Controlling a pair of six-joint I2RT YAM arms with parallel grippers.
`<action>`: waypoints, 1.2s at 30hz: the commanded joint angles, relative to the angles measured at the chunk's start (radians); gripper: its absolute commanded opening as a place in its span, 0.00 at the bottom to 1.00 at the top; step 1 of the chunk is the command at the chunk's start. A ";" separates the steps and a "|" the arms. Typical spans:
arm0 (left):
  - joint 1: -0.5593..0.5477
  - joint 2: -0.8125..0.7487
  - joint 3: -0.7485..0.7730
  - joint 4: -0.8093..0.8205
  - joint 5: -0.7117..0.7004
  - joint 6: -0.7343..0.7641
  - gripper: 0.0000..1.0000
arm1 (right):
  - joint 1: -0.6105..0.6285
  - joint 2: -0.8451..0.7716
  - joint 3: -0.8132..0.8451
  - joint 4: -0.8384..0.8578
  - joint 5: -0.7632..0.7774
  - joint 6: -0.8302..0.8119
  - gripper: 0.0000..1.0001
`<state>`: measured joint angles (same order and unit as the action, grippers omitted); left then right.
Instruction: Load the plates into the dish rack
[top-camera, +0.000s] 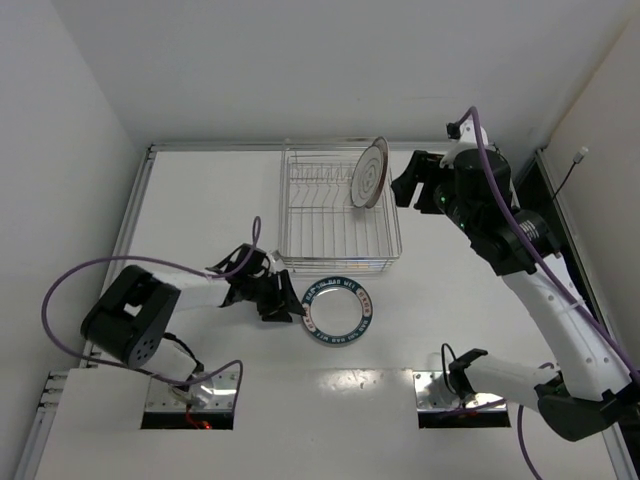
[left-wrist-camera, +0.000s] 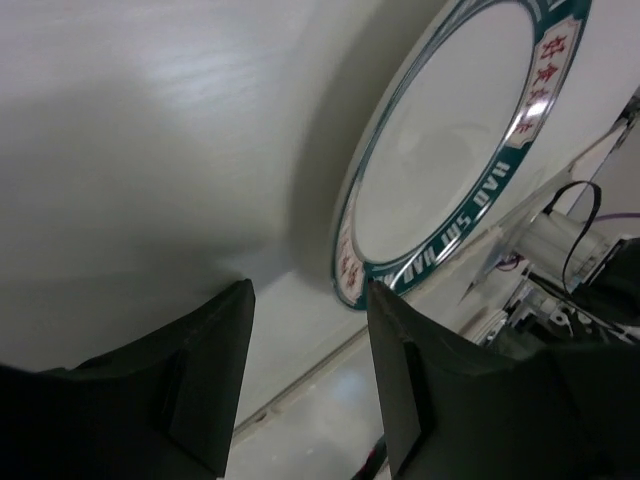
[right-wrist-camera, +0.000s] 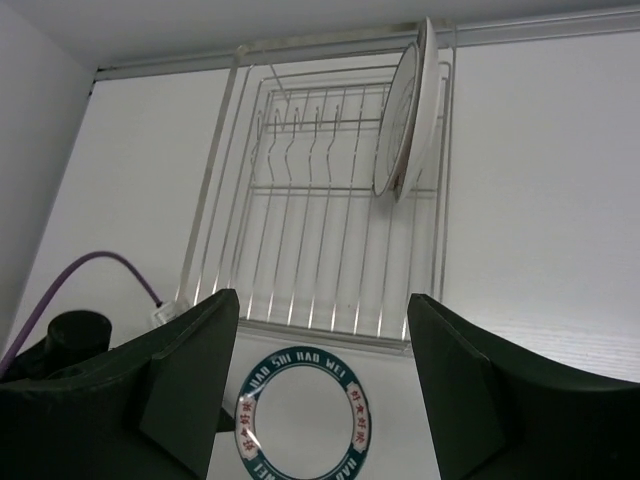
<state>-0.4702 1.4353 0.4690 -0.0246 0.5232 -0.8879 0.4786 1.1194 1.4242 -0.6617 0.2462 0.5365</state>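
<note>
While teal-rimmed plate (top-camera: 338, 311) lies flat on worktop (top-camera: 200, 220), left pincer (top-camera: 292, 302) sits open at its edge to grab; right pincer (top-camera: 405, 185) open, empty, beside ringed plate (top-camera: 368, 172) propped in dish rack (top-camera: 300, 215).

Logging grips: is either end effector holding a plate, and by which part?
Nothing is held. Left end effector open beside the teal-rimmed plate; right end effector open, clear of the plate in the dish rack.

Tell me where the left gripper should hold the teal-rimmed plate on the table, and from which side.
Take the teal-rimmed plate by its rim on the side nearest the left gripper, coming low along the table. It lies flat, so probably only that thin edge can be pinched.
</note>
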 joint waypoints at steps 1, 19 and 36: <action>-0.053 0.132 0.115 0.042 0.000 0.040 0.46 | -0.012 -0.029 -0.005 0.020 -0.030 -0.023 0.66; -0.136 0.203 0.237 -0.058 -0.012 0.060 0.00 | -0.031 -0.038 0.033 -0.009 -0.012 -0.052 0.66; -0.220 -0.364 0.273 -0.026 -0.080 -0.083 0.00 | -0.080 -0.102 -0.212 0.051 -0.264 0.008 0.69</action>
<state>-0.6823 1.1519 0.6918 -0.1349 0.4572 -0.9195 0.4213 1.0363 1.2739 -0.6834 0.1436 0.5167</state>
